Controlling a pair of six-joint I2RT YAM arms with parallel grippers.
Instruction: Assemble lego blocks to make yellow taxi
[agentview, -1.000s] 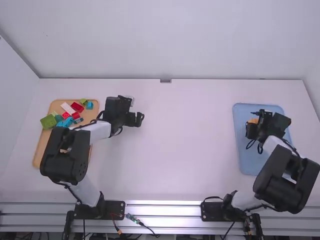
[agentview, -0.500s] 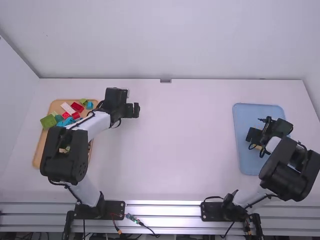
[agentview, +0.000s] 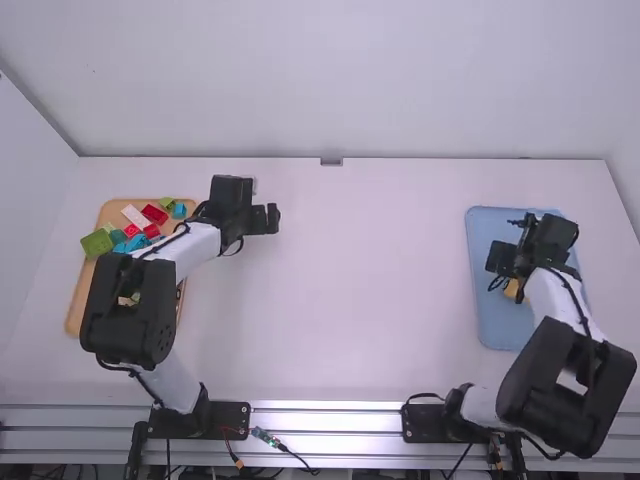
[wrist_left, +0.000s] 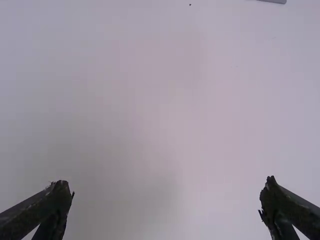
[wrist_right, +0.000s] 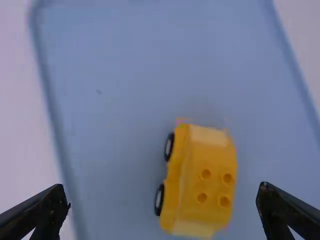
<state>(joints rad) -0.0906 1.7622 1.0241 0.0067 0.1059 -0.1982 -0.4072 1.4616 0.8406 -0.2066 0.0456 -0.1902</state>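
In the high view, my left gripper (agentview: 266, 219) is over the table right of the wooden tray; in the left wrist view the left gripper (wrist_left: 167, 201) stands open above bare white surface. My right gripper (agentview: 502, 258) hangs over the blue tray (agentview: 492, 325), close to a yellow car (agentview: 512, 289) that the arm partly covers. In the right wrist view the right gripper (wrist_right: 164, 200) is open, and the yellow car (wrist_right: 200, 180) lies on the blue tray (wrist_right: 120, 65) between and beyond its fingers. Two black wheels and several round studs or holes show on it.
At the left, an orange-brown tray (agentview: 80, 305) holds a green block (agentview: 97, 242), a red block (agentview: 154, 214), a pink one (agentview: 135, 217) and blue ones (agentview: 132, 243). The left arm covers part of it.
The left gripper has shifted slightly up the picture and left, then stayed still. The right gripper rose a little and turned slightly. The yellow showing beside it is now lower in the high view.
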